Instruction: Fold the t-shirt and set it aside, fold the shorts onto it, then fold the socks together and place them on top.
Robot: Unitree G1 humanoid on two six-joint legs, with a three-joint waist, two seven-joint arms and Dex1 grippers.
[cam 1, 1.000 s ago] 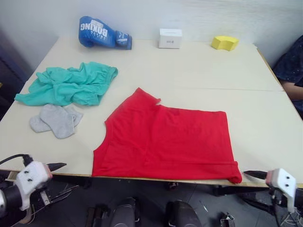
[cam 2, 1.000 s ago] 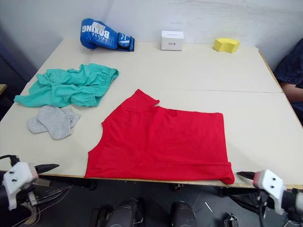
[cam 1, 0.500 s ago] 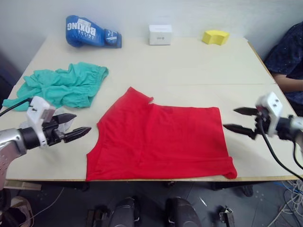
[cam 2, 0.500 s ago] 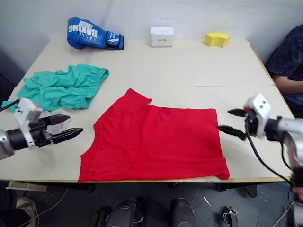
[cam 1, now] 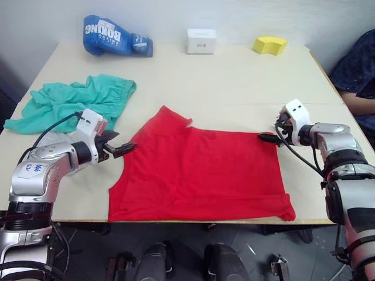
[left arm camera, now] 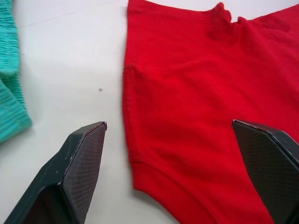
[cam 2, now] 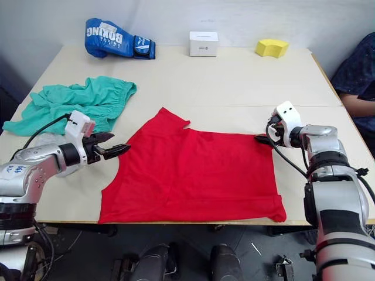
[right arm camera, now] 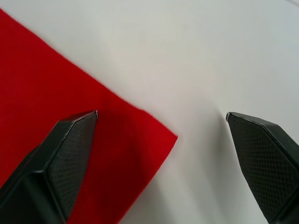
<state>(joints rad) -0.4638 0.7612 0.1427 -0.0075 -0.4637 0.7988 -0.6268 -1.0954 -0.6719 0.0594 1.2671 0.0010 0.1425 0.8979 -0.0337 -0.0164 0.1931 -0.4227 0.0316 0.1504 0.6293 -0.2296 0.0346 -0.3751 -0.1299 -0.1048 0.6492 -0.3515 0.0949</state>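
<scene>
The red t-shirt (cam 1: 199, 175) lies flat at the table's front centre. My left gripper (cam 1: 120, 142) is open at the t-shirt's left edge; in the left wrist view the t-shirt (left arm camera: 196, 93) and its hem lie between the fingers (left arm camera: 79, 172). Over on the other side, my right gripper (cam 1: 272, 132) is open at the far right corner of the t-shirt (right arm camera: 56, 88), which sits between its fingers (right arm camera: 65, 154). The teal shorts (cam 1: 70, 105) lie crumpled at the left. A grey bit of the socks (cam 1: 51, 139) shows beside my left forearm, which hides most of them.
A blue boxing glove (cam 1: 114, 42), a white box (cam 1: 201, 41) and a yellow block (cam 1: 270, 44) stand along the table's far edge. A person's arm (cam 1: 358, 70) shows at the right. Bare table (cam 1: 234, 88) lies beyond the t-shirt.
Both grippers have closed in on the t-shirt. The left moved right to its left edge. The right moved left to its far right corner. The garments have not moved.
</scene>
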